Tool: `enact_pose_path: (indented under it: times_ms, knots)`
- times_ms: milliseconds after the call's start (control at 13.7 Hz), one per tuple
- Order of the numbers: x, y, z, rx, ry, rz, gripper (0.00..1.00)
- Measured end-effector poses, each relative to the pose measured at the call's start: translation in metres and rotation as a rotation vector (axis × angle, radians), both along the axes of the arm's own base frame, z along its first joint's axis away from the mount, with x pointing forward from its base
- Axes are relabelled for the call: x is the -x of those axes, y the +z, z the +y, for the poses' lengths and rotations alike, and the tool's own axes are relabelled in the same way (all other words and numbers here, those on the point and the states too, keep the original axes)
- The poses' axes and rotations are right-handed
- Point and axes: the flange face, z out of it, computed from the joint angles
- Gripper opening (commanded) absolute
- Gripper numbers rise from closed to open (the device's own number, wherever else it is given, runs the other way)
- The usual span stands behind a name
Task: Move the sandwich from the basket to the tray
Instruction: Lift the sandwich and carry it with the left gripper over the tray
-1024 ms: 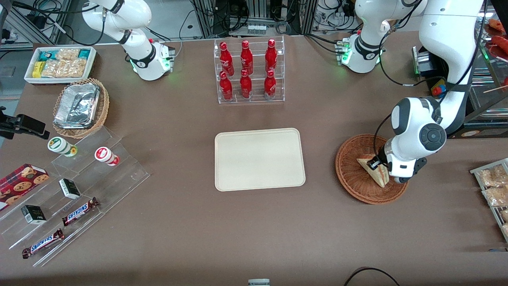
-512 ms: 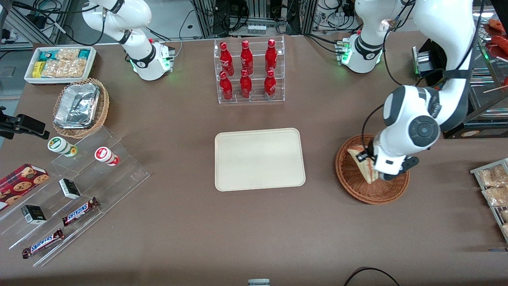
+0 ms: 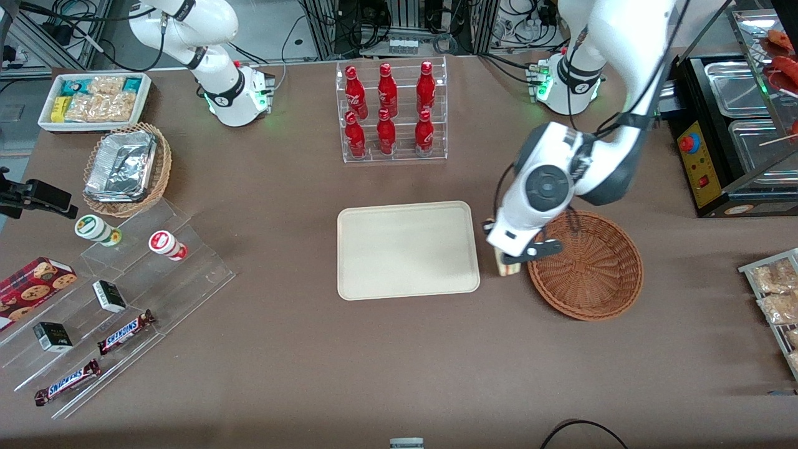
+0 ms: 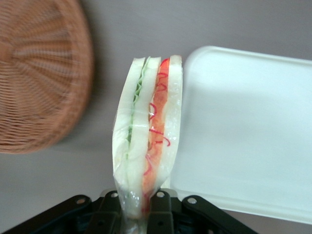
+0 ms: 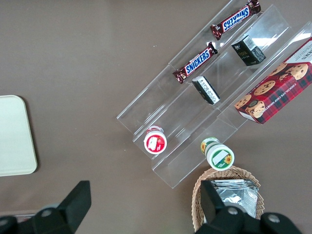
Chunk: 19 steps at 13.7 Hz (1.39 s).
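A brown table (image 3: 299,374) fills the scene, evenly lit from above. At its edge farthest from the camera stand metal racks (image 3: 399,25) strung with dark cables (image 3: 349,19).
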Motion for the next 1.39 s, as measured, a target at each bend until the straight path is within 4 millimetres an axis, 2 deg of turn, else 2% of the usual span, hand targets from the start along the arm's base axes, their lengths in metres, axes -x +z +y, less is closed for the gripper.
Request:
enact_pose_path:
  times_ms: [220,439,659,805,1024,1317,1390]
  knots:
    - [0.005,-0.013,-0.067,0.016,-0.007,-0.024,0.00]
    - [0.022,-0.042,-0.129,0.030,0.009,-0.043,0.00]
    - [0.041,-0.064,-0.172,0.051,0.017,-0.066,0.00]
    - [0.041,-0.075,-0.186,0.055,0.033,-0.068,0.00]
    - [0.035,-0.085,-0.189,0.056,0.039,-0.065,0.00]
    - [0.034,-0.085,-0.190,0.051,0.071,-0.065,0.01]
    - [0.034,-0.087,-0.189,0.048,0.078,-0.063,0.53]
